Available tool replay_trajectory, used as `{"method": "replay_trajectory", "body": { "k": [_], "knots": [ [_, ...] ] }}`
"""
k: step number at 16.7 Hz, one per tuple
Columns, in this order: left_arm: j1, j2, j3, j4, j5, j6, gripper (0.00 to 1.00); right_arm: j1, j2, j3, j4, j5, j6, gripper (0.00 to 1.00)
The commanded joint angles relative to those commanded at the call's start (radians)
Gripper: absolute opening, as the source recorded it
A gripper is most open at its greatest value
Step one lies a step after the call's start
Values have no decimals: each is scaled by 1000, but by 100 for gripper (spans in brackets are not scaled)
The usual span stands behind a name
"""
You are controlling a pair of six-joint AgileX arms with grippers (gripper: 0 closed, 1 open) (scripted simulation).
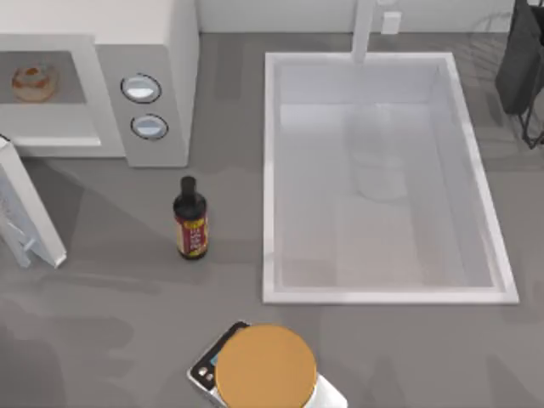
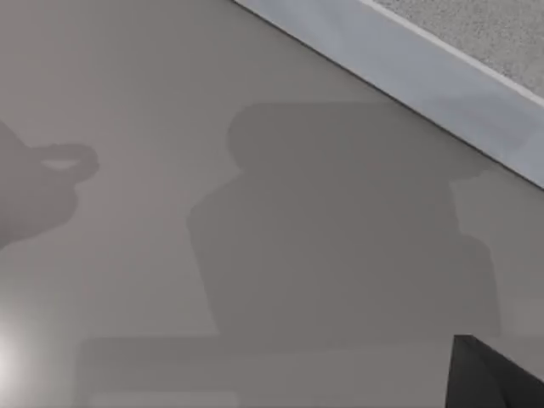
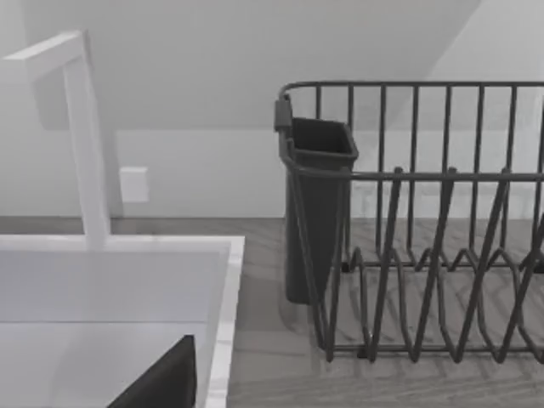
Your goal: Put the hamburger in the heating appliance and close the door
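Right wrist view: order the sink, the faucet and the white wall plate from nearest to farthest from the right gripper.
1. Sink: directly under the right gripper, whose dark tip shows over the basin.
2. Faucet: upright at the sink's far rim.
3. Wall plate: on the back wall, behind the faucet.

Hamburger [image 1: 35, 82] in microwave [image 1: 149, 51] cavity, door [image 1: 30, 208] prob. open; bottle [image 1: 190, 218] left of sink [image 1: 272, 170].

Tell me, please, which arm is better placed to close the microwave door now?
Probably left: the open door and the microwave, hamburger already inside, sit at the table's left; the right wrist view faces the dish rack.
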Motion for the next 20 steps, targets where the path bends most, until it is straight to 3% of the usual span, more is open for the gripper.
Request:
{"method": "replay_trajectory", "body": {
  "k": [5, 8, 15, 20],
  "knots": [
    [-293, -84, -56, 3, -185, -204, 0, 0, 0, 0, 0, 0, 0, 100],
    [-403, -134, -80, 8, -272, -300, 0, 0, 0, 0, 0, 0, 0, 100],
    [-420, -127, -70, 18, -288, -319, 0, 0, 0, 0, 0, 0, 0, 100],
    [-426, 97, 56, 104, -288, -319, 0, 0, 0, 0, 0, 0, 0, 100]
  ]
}}
